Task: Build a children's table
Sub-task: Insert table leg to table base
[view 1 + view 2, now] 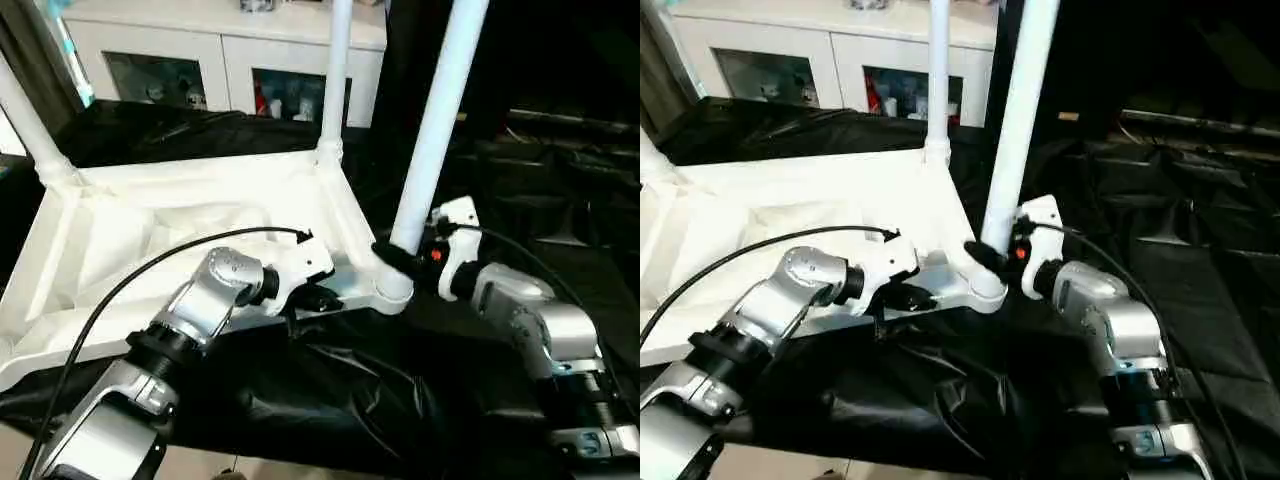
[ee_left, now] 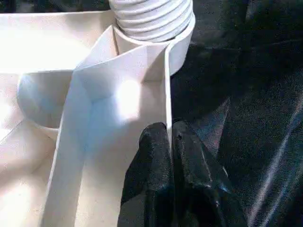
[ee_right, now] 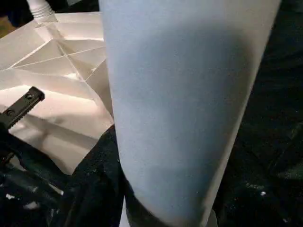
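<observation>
Children's table, tabletop [image 1: 170, 230]: white plastic, lying upside down with its ribbed underside up on the black sheeting [image 1: 330, 390] of the big table. Three white legs stand in corner sockets.

Near leg [image 1: 432, 130]: upright with a slight lean, seated in the near right corner socket [image 1: 392, 290]; its threaded base shows at the socket mouth in the left wrist view.

Far leg [image 1: 336, 70]: upright in the far right corner socket.

Left leg [image 1: 28, 125]: slanting up from the far left corner socket.

Left gripper [image 2: 171, 142]: jaws pinched nearly together on the thin upright side rim of the tabletop, one black finger on each face of the wall, just beside the near right socket.

Right gripper [image 1: 400, 258]: jaws about half apart, closed around the foot of the near leg just above its socket; one black finger [image 1: 388, 256] crosses the front of the tube.

Surroundings: a white cabinet [image 1: 220, 50] with glass doors behind the big table; a black cable [image 1: 150, 270] arching over the left forearm; folds of black sheeting bunched below the tabletop's near edge.
</observation>
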Motion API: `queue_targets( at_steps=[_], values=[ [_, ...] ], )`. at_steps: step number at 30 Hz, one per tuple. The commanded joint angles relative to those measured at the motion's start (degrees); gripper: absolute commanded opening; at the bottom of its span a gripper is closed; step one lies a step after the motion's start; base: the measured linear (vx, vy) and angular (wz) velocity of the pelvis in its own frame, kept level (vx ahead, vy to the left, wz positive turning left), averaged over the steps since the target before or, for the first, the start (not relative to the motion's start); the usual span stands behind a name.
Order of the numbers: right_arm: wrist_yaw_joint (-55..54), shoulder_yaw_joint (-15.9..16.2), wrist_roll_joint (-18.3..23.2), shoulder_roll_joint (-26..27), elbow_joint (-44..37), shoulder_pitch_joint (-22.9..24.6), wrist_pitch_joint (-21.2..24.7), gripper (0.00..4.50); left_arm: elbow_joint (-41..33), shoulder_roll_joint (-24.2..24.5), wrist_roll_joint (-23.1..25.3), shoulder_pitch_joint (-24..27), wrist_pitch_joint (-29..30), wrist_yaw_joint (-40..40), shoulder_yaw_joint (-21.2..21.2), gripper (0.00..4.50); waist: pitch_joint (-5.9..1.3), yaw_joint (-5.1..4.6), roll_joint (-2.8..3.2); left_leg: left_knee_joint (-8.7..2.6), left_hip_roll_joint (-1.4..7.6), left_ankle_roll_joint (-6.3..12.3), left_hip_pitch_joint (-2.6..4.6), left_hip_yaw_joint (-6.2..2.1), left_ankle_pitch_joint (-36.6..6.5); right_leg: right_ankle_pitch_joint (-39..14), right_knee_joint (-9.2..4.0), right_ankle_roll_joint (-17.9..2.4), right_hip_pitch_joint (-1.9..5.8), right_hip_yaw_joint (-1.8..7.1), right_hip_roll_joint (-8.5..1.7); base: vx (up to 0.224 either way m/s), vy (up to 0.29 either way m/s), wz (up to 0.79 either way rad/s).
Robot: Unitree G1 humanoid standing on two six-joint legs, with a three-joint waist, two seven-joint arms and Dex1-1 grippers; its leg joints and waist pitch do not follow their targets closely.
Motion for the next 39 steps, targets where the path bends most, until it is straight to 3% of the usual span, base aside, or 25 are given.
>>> queue_targets(
  at_steps=[1, 5, 6, 8, 17, 24, 25, 28, 30, 35, 38, 39],
  values=[
    [1.1, 0.6, -0.2, -1.1, -0.2, -0.4, 1.4, 1.93, -1.0, 0.8, 0.6, 0.5, -0.4, -1.0, -0.4, 0.00, -3.75, 0.22, -0.43, -3.82, -0.23, 0.43, 0.23, 0.64, -10.5, -14.3, -4.04, -9.3, 3.36, 1.72, -2.64, 0.000, 0.000, 0.00],
    [3.2, 2.3, -0.9, -2.5, 0.1, -0.1, 1.3, 1.93, -0.9, 1.0, 0.8, 0.5, -0.7, -1.0, -0.4, 0.00, -3.69, 0.31, -0.48, -3.80, -0.23, 0.44, 0.25, 0.67, -11.1, -15.1, -4.17, -9.1, 3.30, 1.72, -2.63, 0.000, 0.000, 0.00],
    [2.7, 1.9, -1.1, -2.0, 0.8, -0.2, 0.7, 1.93, -0.9, 1.0, 0.7, 0.5, -0.7, -1.1, -0.3, 0.00, -3.71, 0.37, 0.00, -3.85, -0.23, 0.28, 0.26, 0.57, -11.0, -15.1, -4.08, -9.1, 3.29, 1.73, -2.68, 0.000, 0.000, 0.00],
    [1.9, 1.3, -1.4, -1.2, 2.0, -0.5, -0.3, 1.93, -0.9, 0.9, 0.5, 0.4, -0.8, -1.3, -0.2, 0.00, -3.80, 0.27, -0.24, -3.79, -0.28, 0.11, 0.22, 0.62, -11.0, -14.5, -4.10, -9.3, 3.29, 1.70, -2.64, 0.000, 0.000, 0.00],
    [0.9, -2.2, 1.5, 1.4, 4.6, 0.9, -1.8, 1.93, -1.1, 0.8, 0.3, 0.4, -0.8, -1.4, 0.0, 0.00, -3.75, 0.23, -0.28, -3.90, -0.23, 0.05, 0.28, 0.58, -11.8, -15.3, -4.19, -9.4, 3.24, 1.67, -2.64, 0.000, 0.000, 0.00],
    [-0.4, -6.6, 4.3, 5.4, 5.3, 7.3, -5.2, 1.91, -1.1, 1.0, 0.2, 0.5, -1.0, -1.0, 0.3, 0.00, -3.68, 0.29, -0.08, -4.06, -0.19, 0.17, 0.31, 0.53, -12.9, -15.8, -4.35, -9.6, 3.12, 1.62, -2.70, 0.000, 0.000, 0.00],
    [-0.7, -7.0, 4.5, 6.2, 5.3, 8.6, -6.3, 1.91, -1.0, 1.0, 0.2, 0.5, -1.0, -0.9, 0.4, 0.00, -3.68, 0.35, 0.23, -4.08, -0.17, 0.09, 0.36, 0.52, -13.3, -16.2, -4.40, -9.6, 3.06, 1.65, -2.76, 0.000, 0.000, 0.00],
    [-1.7, -8.2, 5.2, 8.2, 6.0, 11.1, -9.0, 1.91, -0.6, 0.8, 0.3, 0.2, -1.2, -0.8, 0.4, 0.00, -3.58, 0.27, 0.04, -4.24, -0.13, -0.08, 0.43, 0.46, -14.9, -18.3, -4.68, -9.1, 2.96, 1.61, -2.78, 0.000, 0.000, 0.00],
    [-2.1, -8.8, 5.3, 9.2, 6.3, 12.3, -10.9, 1.91, -0.3, 0.7, 0.3, -0.1, -1.3, -0.7, 0.4, 0.00, -3.52, 0.21, 0.51, -4.43, -0.09, -0.39, 0.48, 0.29, -16.2, -18.6, -4.73, -9.1, 2.89, 1.61, -2.71, 0.000, 0.000, 0.00],
    [-1.9, -8.0, 3.9, 9.5, 6.2, 13.6, -14.0, 1.91, 0.2, 0.7, 0.5, -0.4, -1.7, -0.4, 0.6, 0.00, -3.44, 0.15, 0.54, -4.52, -0.15, -0.44, 0.52, 0.29, -17.4, -19.5, -4.98, -8.9, 2.89, 1.62, -2.68, 0.000, 0.000, 0.00],
    [-0.4, -2.0, -2.9, 7.6, 5.5, 15.6, -21.0, 1.91, 0.9, 0.6, 0.8, -0.8, -2.1, 0.0, 0.6, 0.00, -3.33, 0.05, 0.46, -4.56, -0.25, -0.58, 0.53, 0.31, -17.9, -19.9, -5.05, -8.5, 2.91, 1.66, -2.57, 0.000, 0.000, 0.00],
    [-0.4, -2.0, -2.9, 7.6, 5.5, 15.6, -21.0, 1.91, 0.9, 0.6, 0.8, -0.8, -2.1, 0.0, 0.6, 0.00, -3.25, 0.03, 0.50, -4.59, -0.25, -0.48, 0.63, 0.30, -18.6, -21.1, -5.21, -8.2, 2.82, 1.66, -2.62, 0.000, 0.000, 0.00]
  ],
)
